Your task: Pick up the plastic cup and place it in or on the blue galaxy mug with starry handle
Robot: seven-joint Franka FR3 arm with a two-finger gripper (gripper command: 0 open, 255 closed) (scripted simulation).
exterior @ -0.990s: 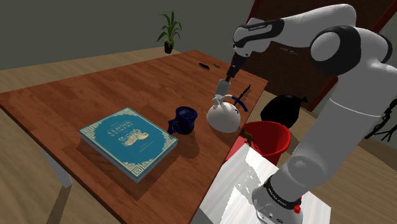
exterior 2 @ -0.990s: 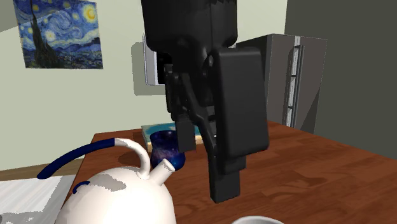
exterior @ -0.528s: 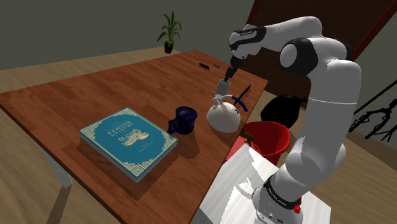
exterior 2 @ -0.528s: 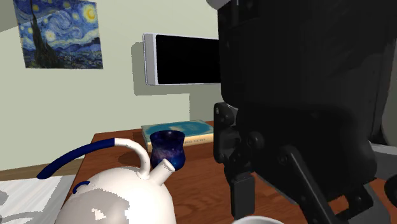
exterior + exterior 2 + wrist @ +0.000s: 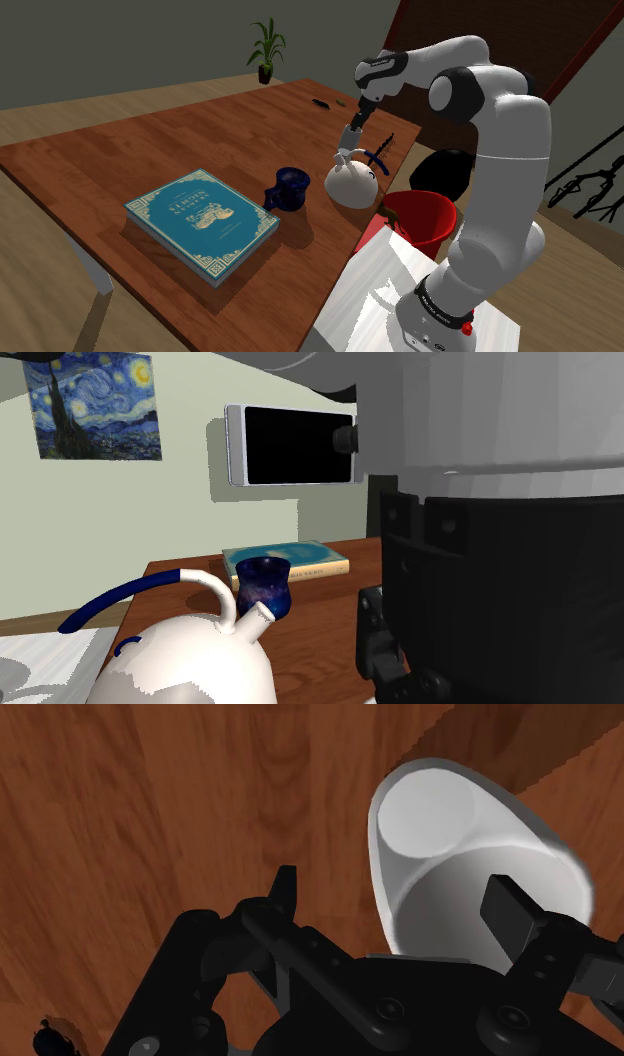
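Observation:
A white plastic cup (image 5: 455, 854) stands upright on the wooden table (image 5: 140, 150), seen from above in the wrist view. My gripper (image 5: 397, 899) is open just above it. One finger (image 5: 285, 889) is outside the cup's wall and the other finger (image 5: 510, 909) hangs over its mouth; neither touches it. In the shoulder view the cup (image 5: 352, 133) is behind a white teapot (image 5: 351, 183), with the gripper (image 5: 356, 120) right over it. The blue galaxy mug (image 5: 290, 187) stands to the shoulder view's left of the teapot, and the mug (image 5: 265, 587) is upright in the second exterior view.
A teal book (image 5: 202, 222) lies near the mug. The teapot (image 5: 190, 652) has a blue handle. A red bucket (image 5: 420, 218) and a black object (image 5: 447, 170) sit off the table by the stand. The hand's black body (image 5: 500, 602) blocks the second exterior view's right.
The arm's elbow has swung toward the shoulder view's left and the hand has turned. In the second exterior view the hand has shifted right and looms larger. The cup has not moved.

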